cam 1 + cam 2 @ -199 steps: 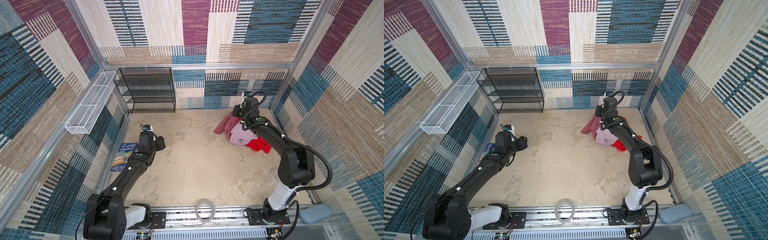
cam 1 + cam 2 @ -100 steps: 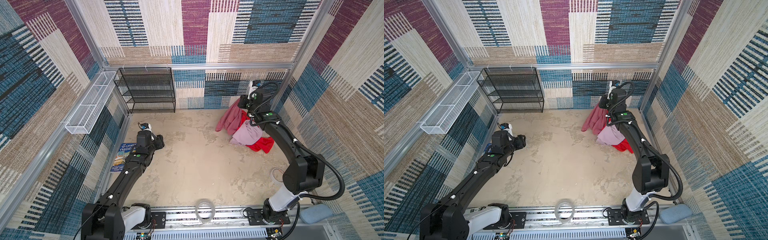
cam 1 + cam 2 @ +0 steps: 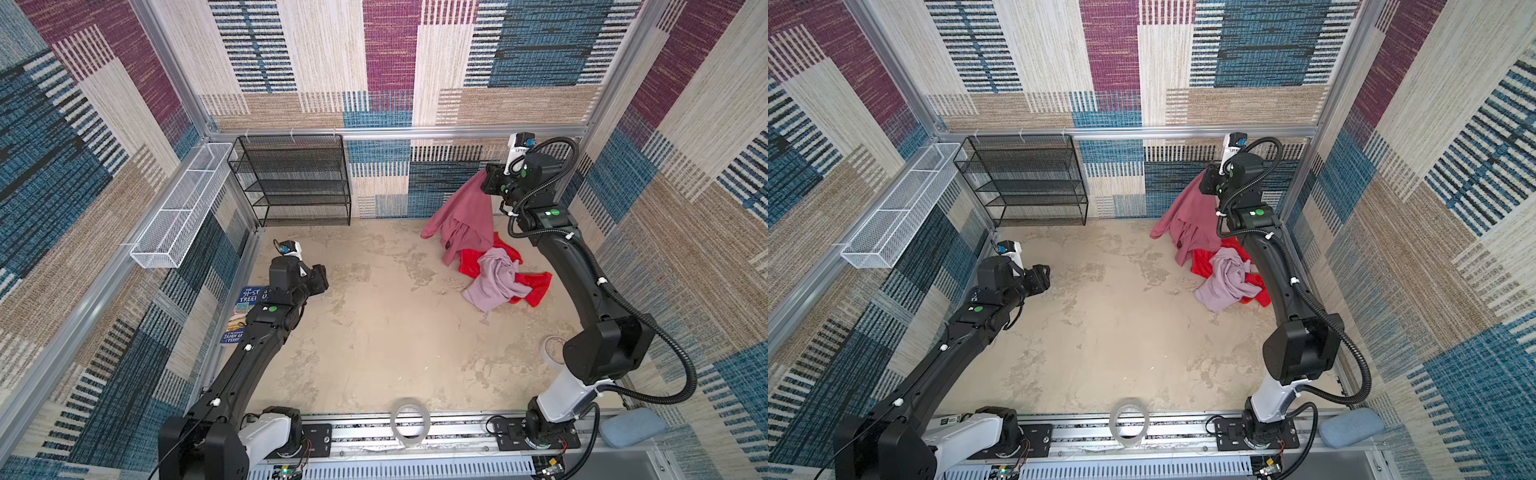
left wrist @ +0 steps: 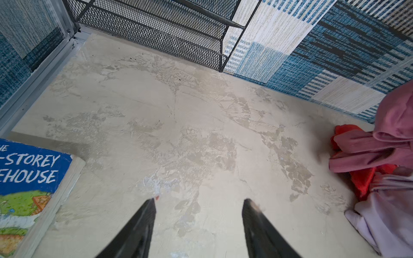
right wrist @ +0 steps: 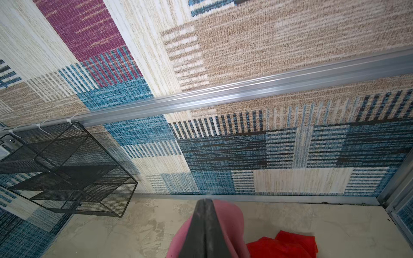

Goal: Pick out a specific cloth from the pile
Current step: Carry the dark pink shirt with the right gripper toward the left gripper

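Near the back wall (image 3: pixel 395 104) on the right, the right claw (image 3: pixel 491 188) is pinched tight on the dusty rose-pink cloth (image 3: pixel 461 216). The cloth hangs from it above the worktop (image 3: pixel 374 340), its lower folds touching the pile (image 3: pixel 498 274). That pile is a bright red cloth (image 3: pixel 540 286) with a pale lilac cloth (image 3: pixel 492 284) bunched on top. Across the worktop, the left claw (image 4: pixel 199 203) stands wide, holding nothing, near a blue book (image 4: pixel 26 178).

Robot lab cell: carpet-tile walls (image 3: pixel 386 54), aluminium frame (image 3: pixel 415 133), arms (image 3: pixel 257 353) bolted to rail (image 3: pixel 457 434).
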Motion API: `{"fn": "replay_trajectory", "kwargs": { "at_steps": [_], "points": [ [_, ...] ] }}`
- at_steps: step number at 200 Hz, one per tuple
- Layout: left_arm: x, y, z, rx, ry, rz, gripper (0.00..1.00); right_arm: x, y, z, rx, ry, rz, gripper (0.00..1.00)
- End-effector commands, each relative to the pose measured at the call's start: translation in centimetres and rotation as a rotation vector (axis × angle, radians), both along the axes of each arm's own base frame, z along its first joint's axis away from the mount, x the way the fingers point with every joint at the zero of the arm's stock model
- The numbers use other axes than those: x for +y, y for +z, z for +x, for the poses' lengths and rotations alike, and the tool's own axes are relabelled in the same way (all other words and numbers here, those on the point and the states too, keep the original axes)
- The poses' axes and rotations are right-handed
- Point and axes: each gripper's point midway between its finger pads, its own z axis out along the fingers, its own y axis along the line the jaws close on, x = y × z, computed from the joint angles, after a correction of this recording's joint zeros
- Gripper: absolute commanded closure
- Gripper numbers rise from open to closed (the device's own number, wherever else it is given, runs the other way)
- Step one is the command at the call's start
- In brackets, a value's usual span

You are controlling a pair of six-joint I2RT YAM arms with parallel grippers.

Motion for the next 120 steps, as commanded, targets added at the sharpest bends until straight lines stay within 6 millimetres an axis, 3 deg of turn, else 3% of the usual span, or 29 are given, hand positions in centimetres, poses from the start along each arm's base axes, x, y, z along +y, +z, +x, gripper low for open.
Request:
{"fn": "replay_trajectory", "kwargs": {
  "at_steps": [1,61,120],
  "points": [
    [0.0,0.3,-0.2,0.002,-0.003,0.001,0.35,0.3,1.6,0.0,-0.040,0.021,0.001,1.00],
    [-0.1,0.9,-0.9,-0.003,-0.004,-0.017,0.35,0.6,3.1,-0.4,-0.069,0.043,0.001,1.00],
    [-0.4,3.0,-2.0,-0.034,-0.018,-0.048,0.35,0.9,5.0,-1.1,-0.109,0.065,0.005,1.00]
  ]
}}
